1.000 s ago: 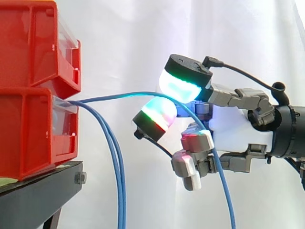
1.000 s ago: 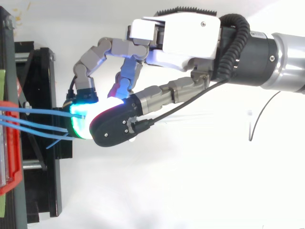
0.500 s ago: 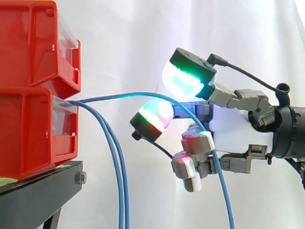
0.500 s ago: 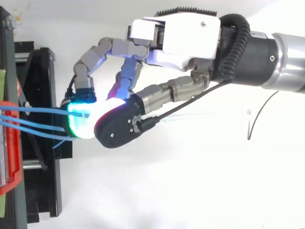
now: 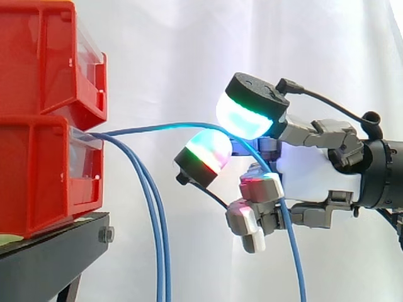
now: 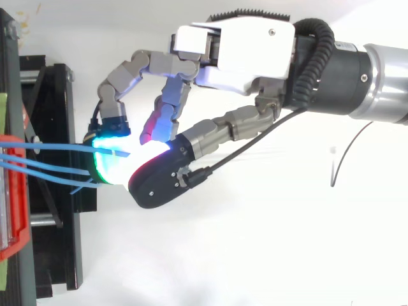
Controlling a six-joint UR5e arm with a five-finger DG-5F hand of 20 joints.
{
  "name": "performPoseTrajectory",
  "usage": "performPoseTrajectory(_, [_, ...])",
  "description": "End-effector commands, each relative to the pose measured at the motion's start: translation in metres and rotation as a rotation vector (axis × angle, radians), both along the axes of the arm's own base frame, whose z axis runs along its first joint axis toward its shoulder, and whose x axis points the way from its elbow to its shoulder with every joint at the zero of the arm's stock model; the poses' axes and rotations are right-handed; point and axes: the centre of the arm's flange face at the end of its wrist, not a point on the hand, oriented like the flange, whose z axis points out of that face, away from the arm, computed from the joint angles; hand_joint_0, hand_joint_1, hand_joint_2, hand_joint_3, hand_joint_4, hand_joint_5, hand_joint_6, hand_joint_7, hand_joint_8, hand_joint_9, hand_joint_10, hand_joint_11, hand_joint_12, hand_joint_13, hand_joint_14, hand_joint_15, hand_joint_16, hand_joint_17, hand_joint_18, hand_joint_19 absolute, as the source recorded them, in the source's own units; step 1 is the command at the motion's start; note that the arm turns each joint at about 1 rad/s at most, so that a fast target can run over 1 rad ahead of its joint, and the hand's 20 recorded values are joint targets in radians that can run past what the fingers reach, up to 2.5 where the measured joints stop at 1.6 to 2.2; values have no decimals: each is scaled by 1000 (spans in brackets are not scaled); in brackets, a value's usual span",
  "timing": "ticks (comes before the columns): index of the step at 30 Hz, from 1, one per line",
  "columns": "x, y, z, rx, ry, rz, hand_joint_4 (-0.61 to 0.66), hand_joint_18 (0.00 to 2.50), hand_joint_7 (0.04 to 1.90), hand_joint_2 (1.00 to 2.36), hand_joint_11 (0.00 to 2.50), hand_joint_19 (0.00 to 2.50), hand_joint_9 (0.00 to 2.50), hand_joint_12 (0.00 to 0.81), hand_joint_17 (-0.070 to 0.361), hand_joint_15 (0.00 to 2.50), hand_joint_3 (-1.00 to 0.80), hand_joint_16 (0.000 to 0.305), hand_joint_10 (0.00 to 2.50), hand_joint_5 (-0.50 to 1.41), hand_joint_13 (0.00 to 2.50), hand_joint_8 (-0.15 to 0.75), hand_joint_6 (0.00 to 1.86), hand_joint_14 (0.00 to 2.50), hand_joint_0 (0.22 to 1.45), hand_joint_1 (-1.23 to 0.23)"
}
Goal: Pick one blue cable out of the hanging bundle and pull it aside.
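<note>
Blue cable w/ robot hand curled round it, by red bins, blk stand, white curtain.

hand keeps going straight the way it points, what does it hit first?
Probably the two hanging blue cables, just ahead of the hand; behind them the lower red bin. Depth unclear.
</note>
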Motion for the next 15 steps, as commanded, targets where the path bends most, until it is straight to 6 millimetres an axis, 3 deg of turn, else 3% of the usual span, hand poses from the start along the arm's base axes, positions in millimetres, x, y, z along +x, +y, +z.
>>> performPoseTrajectory(1, [0,1,1,0,-1,1,18,952,1003,1014,816,732,1368,370,113,722,-281,50,22,-131,1104,333,898,22,560,-754])
performPoseTrajectory(15, [0,0,1,1,2,1,-65,947,1018,1023,827,708,1382,344,103,719,-134,46,22,-123,1101,299,916,26,608,-838])
